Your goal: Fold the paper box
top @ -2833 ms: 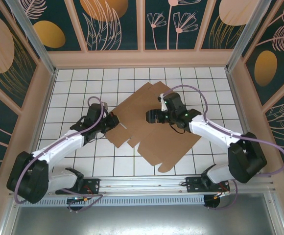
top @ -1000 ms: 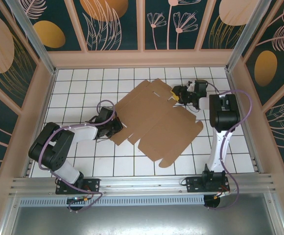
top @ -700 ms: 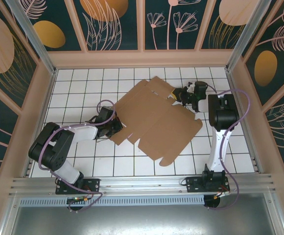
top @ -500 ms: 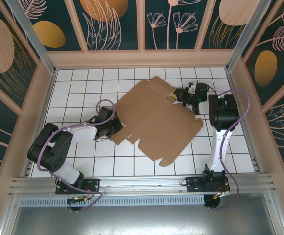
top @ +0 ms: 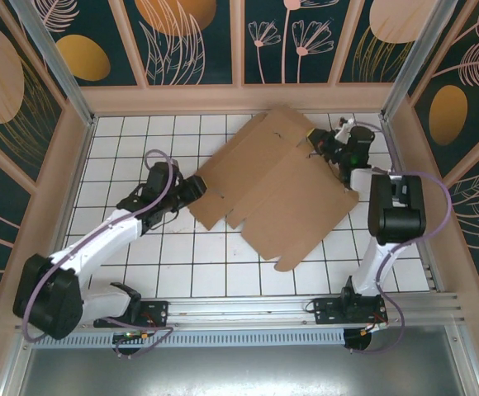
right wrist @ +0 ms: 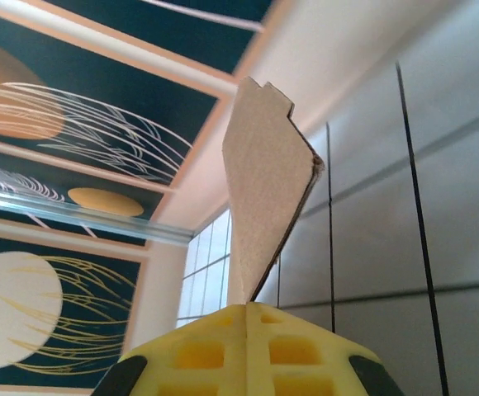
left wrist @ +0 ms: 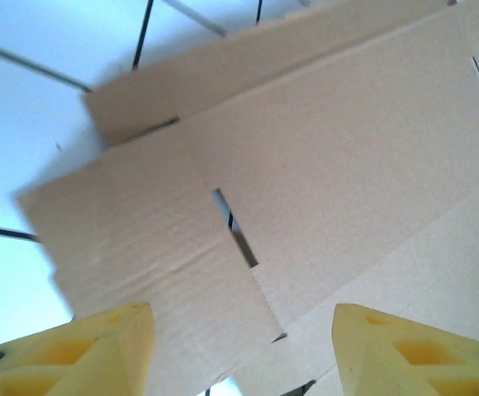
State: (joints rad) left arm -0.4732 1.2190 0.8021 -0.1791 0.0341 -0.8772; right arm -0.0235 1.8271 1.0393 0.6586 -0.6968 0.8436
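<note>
**Cardboard pinched at the far right, left side free**

Brown and unprinted, the paper box [top: 281, 194] is not yet a box. It is a flat die-cut sheet lying slantwise on the white gridded tabletop [top: 140, 140], with its longer run going from left of the middle toward the far right corner. Creases run along that same slant, and cut flaps notch the near edge.

The right fingers [top: 326, 147] are clamped shut on the sheet's far right end. On the right wrist camera, the two yellow halves [right wrist: 246, 318] meet with no gap. A narrow cardboard flap [right wrist: 264, 190] stands up out of them, with a stepped tip and a raw corrugated edge. That end looks raised off the tabletop, near the far wall.

The left fingers [top: 194, 188] sit at the opposite, left end of the sheet, spread apart and holding nothing. From the left wrist camera, the sheet lies straight ahead of the two yellow pads [left wrist: 82, 351]. A short slit [left wrist: 235, 239] sits midway between them, and a folded-over strip lies beyond it. The surface is matte and faintly ribbed.

The left arm is the nearer one for the left flaps, I judge. Thin board like this should crease cleanly along the scored lines but could buckle if pulled across them.
</note>
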